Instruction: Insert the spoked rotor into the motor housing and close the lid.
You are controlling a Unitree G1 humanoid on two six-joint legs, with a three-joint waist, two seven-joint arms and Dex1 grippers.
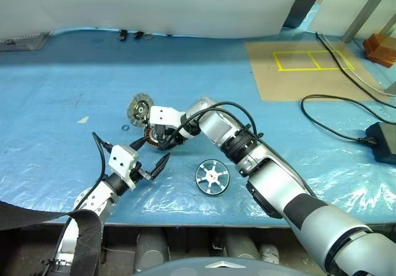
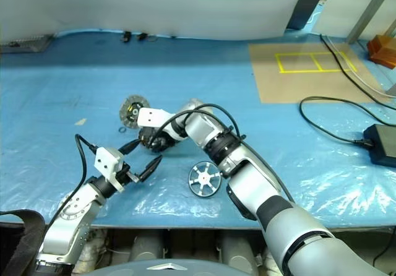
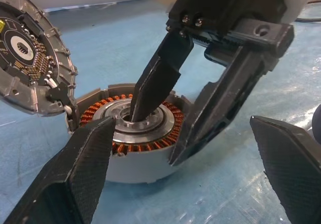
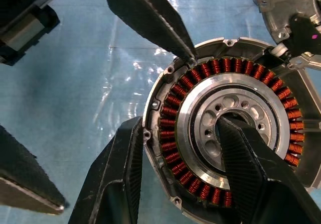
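The motor housing (image 3: 135,171), a grey can with copper windings (image 4: 175,113), sits on the blue sheet with its lid (image 1: 140,108) hinged open and standing beside it. My right gripper (image 3: 155,138) points down onto it, one finger in the centre bore and the other against the outer wall, shut on the housing. My left gripper (image 1: 154,150) hovers open just in front of the housing, touching nothing. The spoked rotor (image 1: 212,177), a shiny six-spoked wheel, lies flat near the table's front edge, to the right of the left gripper and below the right forearm.
A small ring (image 1: 125,128) lies left of the housing. A brown board with yellow tape (image 1: 297,72) is at the back right. Black cables and a black box (image 1: 383,141) lie at the far right. Small dark items (image 1: 133,36) sit by the back wall.
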